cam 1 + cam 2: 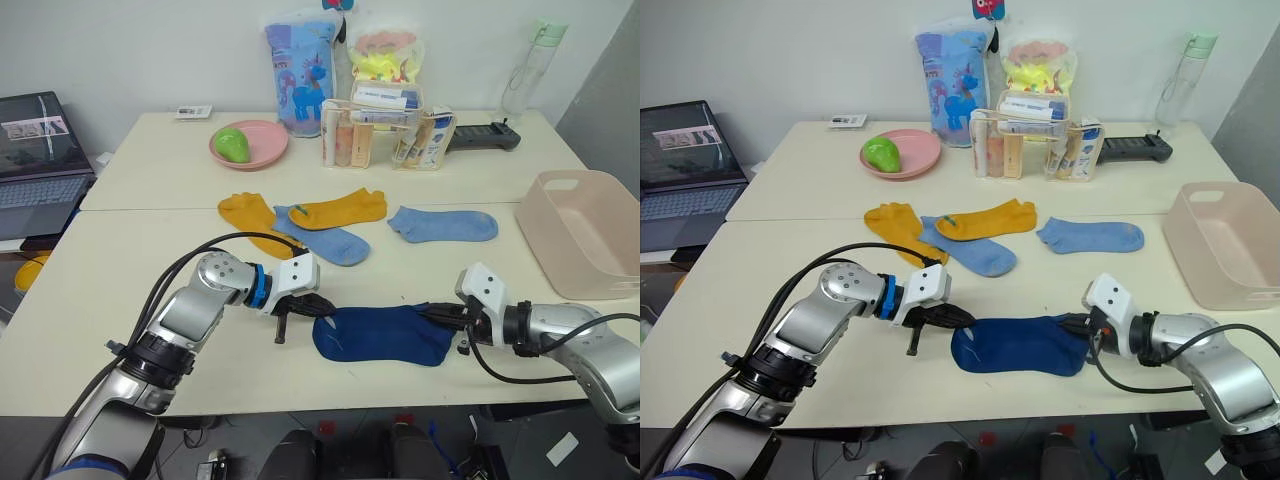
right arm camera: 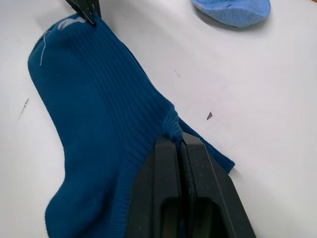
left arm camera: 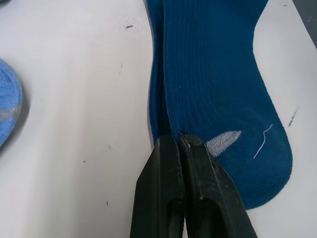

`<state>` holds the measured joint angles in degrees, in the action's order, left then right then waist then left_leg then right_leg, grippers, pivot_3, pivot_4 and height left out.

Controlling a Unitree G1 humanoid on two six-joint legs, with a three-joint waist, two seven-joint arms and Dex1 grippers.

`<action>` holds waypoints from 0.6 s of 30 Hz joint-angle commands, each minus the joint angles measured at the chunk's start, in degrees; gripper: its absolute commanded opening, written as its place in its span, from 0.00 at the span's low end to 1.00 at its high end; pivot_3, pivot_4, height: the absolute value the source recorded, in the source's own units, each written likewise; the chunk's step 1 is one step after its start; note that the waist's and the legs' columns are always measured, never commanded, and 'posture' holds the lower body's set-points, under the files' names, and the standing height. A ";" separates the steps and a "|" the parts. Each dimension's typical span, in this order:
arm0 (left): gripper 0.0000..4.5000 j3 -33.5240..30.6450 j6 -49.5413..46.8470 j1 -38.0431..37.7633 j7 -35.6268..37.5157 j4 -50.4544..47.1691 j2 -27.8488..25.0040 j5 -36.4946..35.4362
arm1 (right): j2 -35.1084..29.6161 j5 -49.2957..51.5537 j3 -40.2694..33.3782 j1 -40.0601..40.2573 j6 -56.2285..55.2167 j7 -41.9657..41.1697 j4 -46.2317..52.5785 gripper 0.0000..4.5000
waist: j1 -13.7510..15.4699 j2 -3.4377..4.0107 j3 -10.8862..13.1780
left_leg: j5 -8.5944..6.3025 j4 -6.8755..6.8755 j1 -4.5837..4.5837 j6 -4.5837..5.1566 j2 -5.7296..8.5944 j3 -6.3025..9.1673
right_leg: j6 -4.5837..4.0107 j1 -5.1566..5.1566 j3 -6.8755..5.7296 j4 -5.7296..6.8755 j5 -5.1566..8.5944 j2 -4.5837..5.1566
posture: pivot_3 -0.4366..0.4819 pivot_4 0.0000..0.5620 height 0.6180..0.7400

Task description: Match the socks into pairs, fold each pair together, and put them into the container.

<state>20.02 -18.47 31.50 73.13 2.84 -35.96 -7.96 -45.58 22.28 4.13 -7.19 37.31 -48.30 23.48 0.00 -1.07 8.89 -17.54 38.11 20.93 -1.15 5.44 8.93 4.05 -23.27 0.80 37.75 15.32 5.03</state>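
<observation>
A dark navy sock pair point(image 1: 385, 335) lies flat near the table's front edge, one sock on the other as far as the left wrist view tells. My left gripper point(image 1: 318, 312) is shut on its left end, fingers point(image 3: 168, 163) pinching the edge beside a grey mark. My right gripper point(image 1: 432, 315) is shut on the right end, at the cuff point(image 2: 171, 121). Behind lie two mustard yellow socks point(image 1: 250, 215) point(image 1: 340, 209) and two light blue socks point(image 1: 330, 242) point(image 1: 445, 224). The pale pink container point(image 1: 585, 283) stands at the right edge.
A pink plate point(image 1: 270, 150) with a green fruit, a clear organizer point(image 1: 385, 130) with bottles, printed bags, a water bottle point(image 1: 530, 70) and a black device point(image 1: 485, 135) line the back. A laptop point(image 1: 35, 160) sits off the table's left side.
</observation>
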 commanded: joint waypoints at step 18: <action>0.20 0.21 3.04 1.11 -0.11 1.70 1.65 2.66 | 2.31 -2.54 -1.66 -0.95 -3.71 0.74 -1.63 0.55 | 0.00 0.00 0.00 | 0.00 0.00 0.00 0.00 0.00 -0.01 | 0.00 -0.03 0.02 0.02 0.00 0.00 | 0.48 0.27 1.00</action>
<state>20.66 -16.19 31.77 72.85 5.10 -34.06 -5.31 -43.12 19.18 4.48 -7.62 34.53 -47.40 21.05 0.00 -1.07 8.88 -17.54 38.11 20.93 -1.15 5.45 8.92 4.05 -23.30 0.82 37.77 15.32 5.03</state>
